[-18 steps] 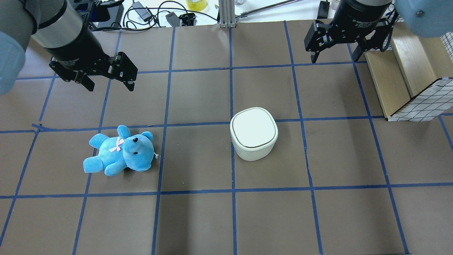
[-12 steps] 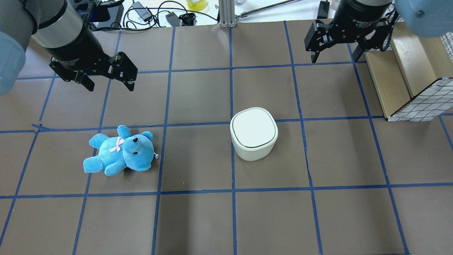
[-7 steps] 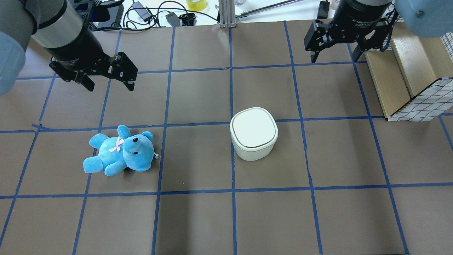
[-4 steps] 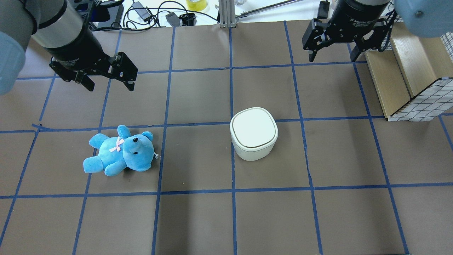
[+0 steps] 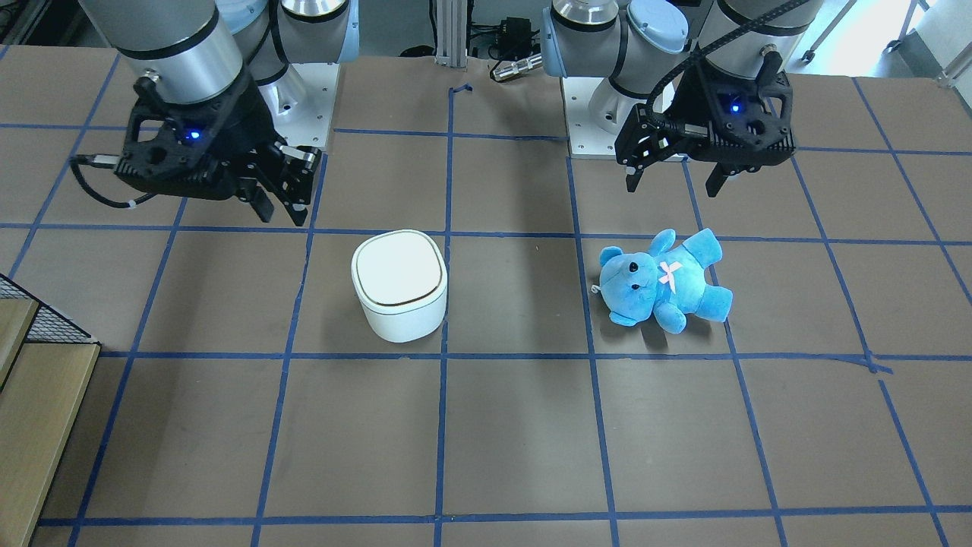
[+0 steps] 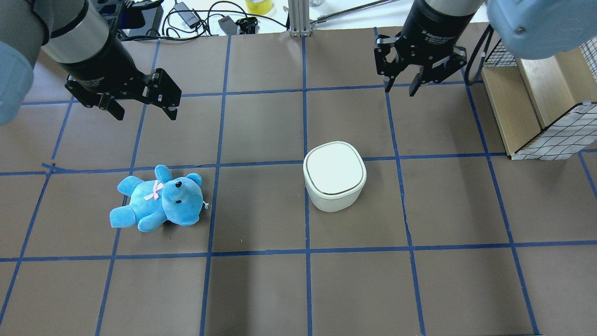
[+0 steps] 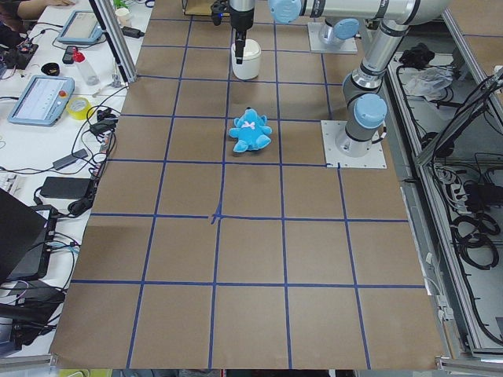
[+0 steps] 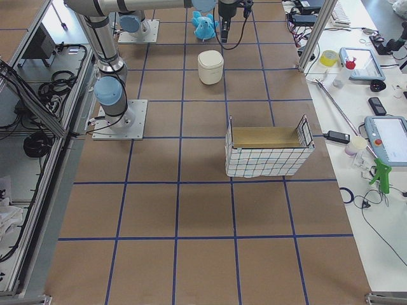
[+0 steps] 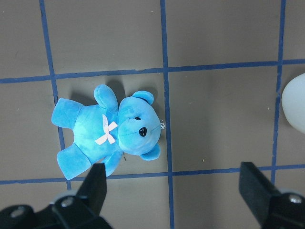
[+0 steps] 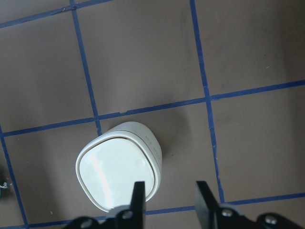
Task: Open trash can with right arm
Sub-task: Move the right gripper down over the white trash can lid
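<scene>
The white trash can point(image 6: 334, 175) stands mid-table with its flat lid up; it also shows in the front view point(image 5: 399, 285) and in the right wrist view point(image 10: 116, 174). My right gripper point(image 6: 399, 91) hovers behind and to the right of the can, apart from it. Its jaws are narrowed but a gap shows between them in the right wrist view point(image 10: 169, 191), and it holds nothing. In the front view my right gripper point(image 5: 281, 216) is up and left of the can. My left gripper point(image 6: 145, 112) is wide open and empty above the blue teddy bear point(image 6: 158, 198).
A wooden box with wire-mesh sides point(image 6: 536, 107) stands at the table's right edge, close beside my right arm. The teddy bear point(image 9: 112, 131) lies on its back left of the can. Cables and devices lie past the far edge.
My right gripper has moved left, away from the wooden box and nearer the can, has turned, and its jaws have narrowed. The left arm, can and teddy have not moved.
</scene>
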